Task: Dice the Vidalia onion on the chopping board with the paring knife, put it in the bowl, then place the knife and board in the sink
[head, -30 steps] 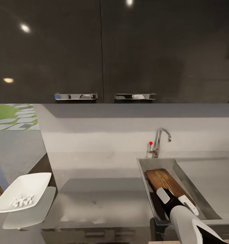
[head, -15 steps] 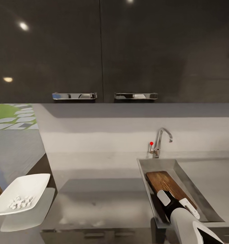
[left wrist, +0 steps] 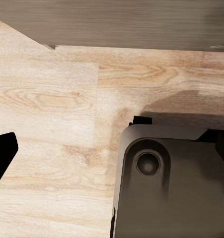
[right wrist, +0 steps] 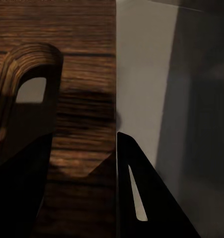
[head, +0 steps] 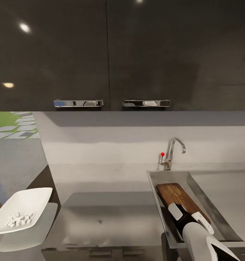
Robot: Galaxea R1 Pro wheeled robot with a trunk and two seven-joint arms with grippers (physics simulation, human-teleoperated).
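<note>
The brown chopping board (head: 173,194) leans inside the steel sink (head: 151,180) at the right. My right gripper (head: 189,216) grips the board's near end, its white fingers closed on it. In the right wrist view the board (right wrist: 67,39) with its handle slot lies beside the grey sink wall (right wrist: 146,74), between the dark fingers of that gripper (right wrist: 84,148). The white bowl (head: 37,197) holding diced onion (head: 18,219) sits at the far left, off the grey countertop's (head: 108,217) end. My left gripper (left wrist: 112,148) hangs open above a wooden floor. The paring knife and the whole Vidalia onion are out of view.
A chrome tap (head: 174,148) with a red knob (head: 162,154) stands behind the sink. A flat steel drainboard (head: 223,192) extends to the right. Dark upper cabinets with chrome handles (head: 78,103) hang overhead. The robot's dark base (left wrist: 166,188) sits under the left arm.
The whole head view has shifted slightly, so the bowl sits lower and further left in the picture. My right gripper stays closed on the board in the sink.
</note>
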